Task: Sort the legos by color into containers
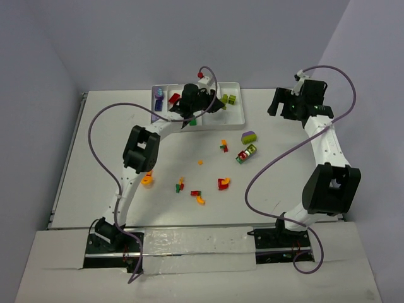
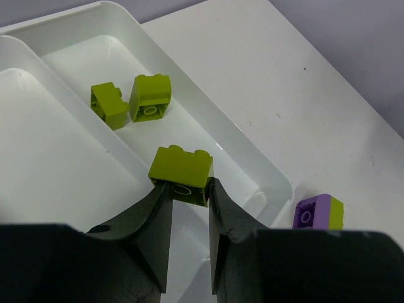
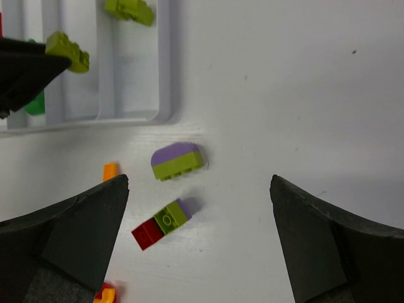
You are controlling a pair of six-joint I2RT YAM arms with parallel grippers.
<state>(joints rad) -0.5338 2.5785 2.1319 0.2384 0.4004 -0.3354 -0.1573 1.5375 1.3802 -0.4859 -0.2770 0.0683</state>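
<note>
The white tray (image 1: 238,117) stands at the back of the table. Its compartments hold purple (image 1: 160,98), red (image 1: 173,98), dark green (image 1: 191,122) and lime green legos (image 1: 228,99). My left gripper (image 1: 205,104) hovers over the tray. In the left wrist view it (image 2: 184,186) is shut on a lime green brick (image 2: 181,167) above the rightmost compartment (image 2: 243,161), where two lime bricks (image 2: 151,96) lie. My right gripper (image 1: 287,104) is raised at the back right, open and empty (image 3: 199,183). Below it lie a purple-and-lime stack (image 3: 178,160) and a red-lime-purple stack (image 3: 161,222).
Loose legos lie mid-table: the purple-lime piece (image 1: 249,137), the stack (image 1: 246,153), red-green pieces (image 1: 223,146), a small orange one (image 1: 200,162), an orange one (image 1: 147,178), mixed pieces (image 1: 179,186), (image 1: 198,196), and a red-yellow one (image 1: 223,184). Purple cables loop over both arms.
</note>
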